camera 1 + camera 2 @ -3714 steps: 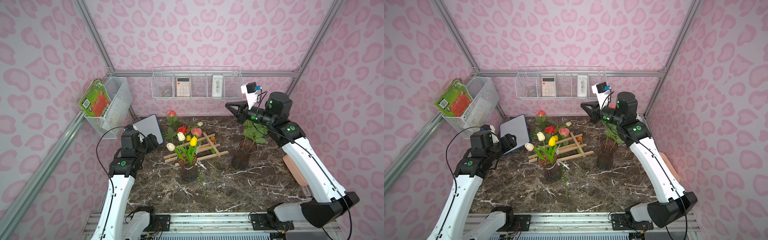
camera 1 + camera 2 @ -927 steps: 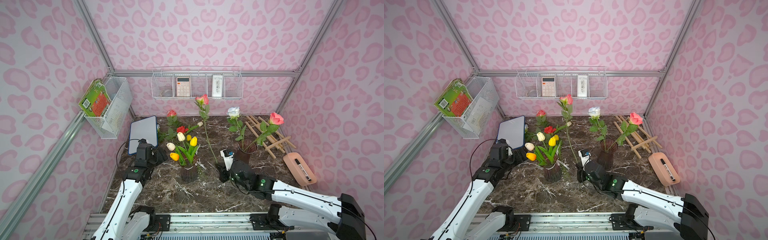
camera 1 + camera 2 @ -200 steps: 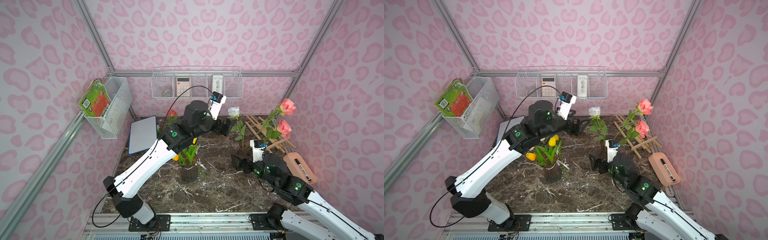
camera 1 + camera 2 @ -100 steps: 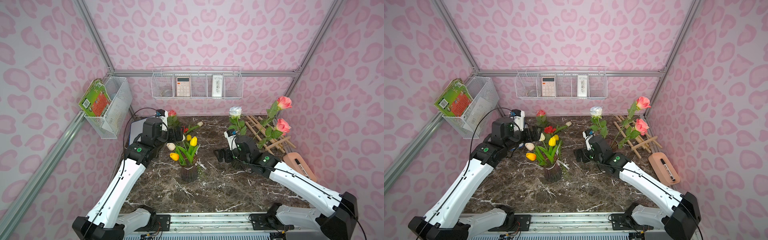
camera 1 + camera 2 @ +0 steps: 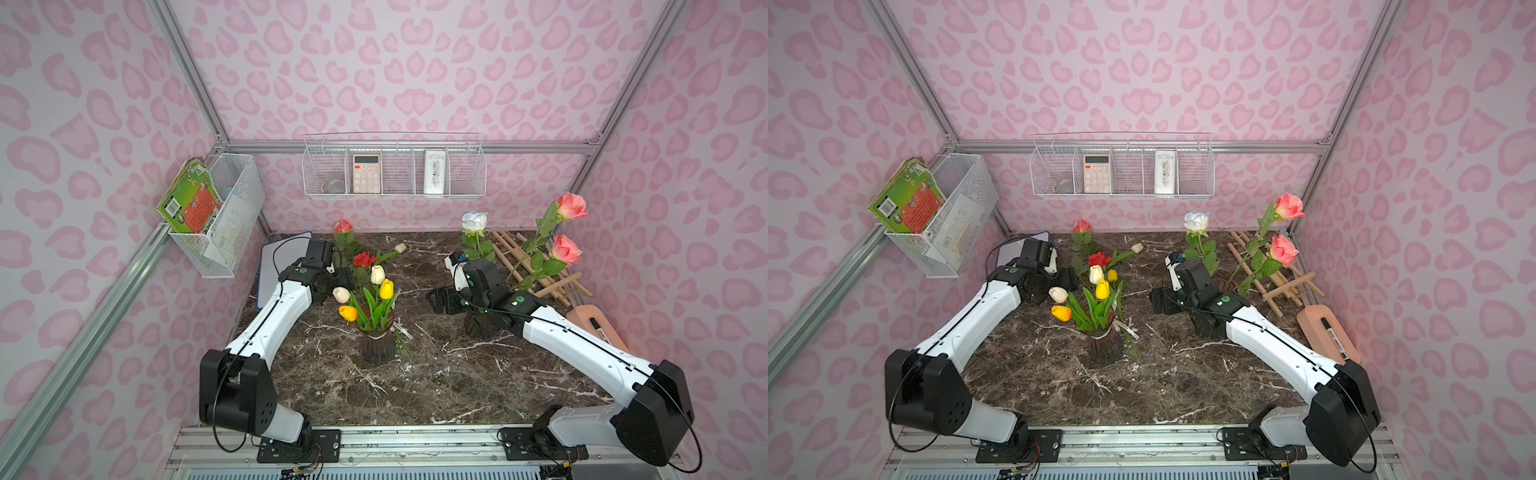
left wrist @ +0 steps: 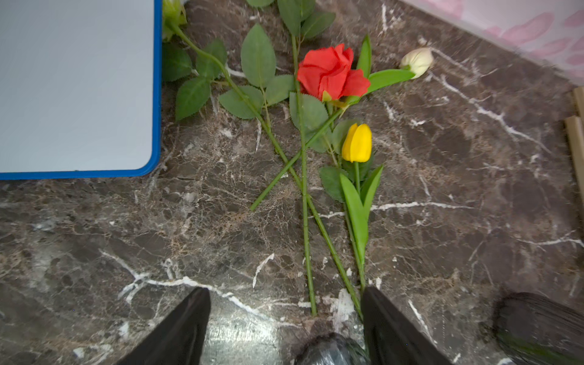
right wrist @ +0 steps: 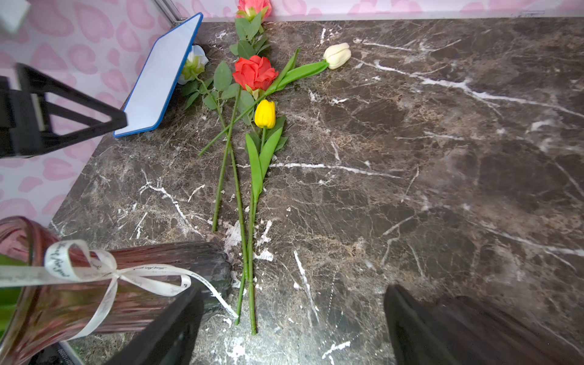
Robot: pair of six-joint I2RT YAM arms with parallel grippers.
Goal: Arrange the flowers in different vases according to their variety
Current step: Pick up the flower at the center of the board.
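Observation:
Several tulips stand in a ribbed vase (image 5: 377, 340) (image 5: 1105, 343) tied with a white ribbon (image 7: 94, 284). The second vase (image 5: 478, 328), half hidden by my right arm, holds a white rose (image 5: 473, 221) and two pink roses (image 5: 571, 205). A red rose (image 6: 331, 71) (image 7: 254, 72), a yellow tulip (image 6: 357, 142) (image 7: 264, 113), a white tulip (image 6: 417, 61) and a pink rose (image 5: 343, 226) lie on the marble. My left gripper (image 5: 343, 278) (image 6: 284, 316) is open over their stem ends. The right gripper (image 5: 440, 301) (image 7: 290, 322) is open and empty.
A blue-rimmed whiteboard (image 5: 284, 266) (image 6: 76, 85) leans at the back left. A wooden trellis (image 5: 536, 270) and a pink case (image 5: 596, 322) lie at the right. Wire baskets (image 5: 395, 174) hang on the walls.
Over the last second my left arm swung from high near the rose vase down to the back left by the lying flowers. The right gripper shifted left, away from the rose vase.

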